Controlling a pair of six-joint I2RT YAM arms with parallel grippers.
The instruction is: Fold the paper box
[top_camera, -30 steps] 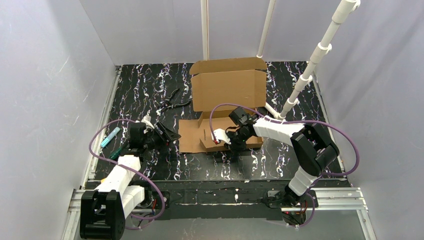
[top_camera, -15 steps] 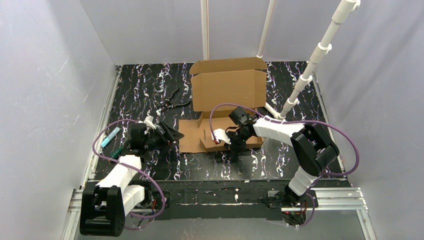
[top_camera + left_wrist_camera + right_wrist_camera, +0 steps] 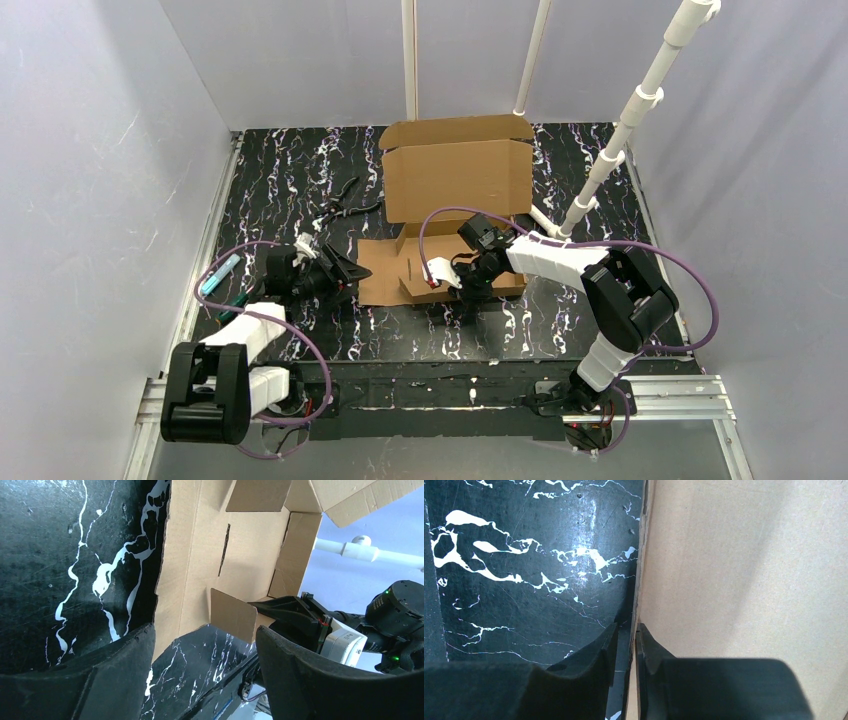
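The brown cardboard paper box (image 3: 455,185) lies partly folded mid-table, its lid standing up at the back and its left flap flat. My right gripper (image 3: 472,283) is shut on the box's near front edge (image 3: 636,605), one finger on each side of the cardboard. My left gripper (image 3: 340,272) is open and empty, just left of the box's left flap. In the left wrist view the box (image 3: 240,555) fills the gap between the open fingers (image 3: 120,655), with the right gripper's black body behind a small raised tab.
Black pliers (image 3: 345,200) lie left of the box. A teal pen (image 3: 215,275) lies at the table's left edge. A white PVC pipe (image 3: 620,130) slants up at the back right. White walls enclose the table.
My left gripper has moved right, closer to the box's left flap. The right gripper and the box have not moved.
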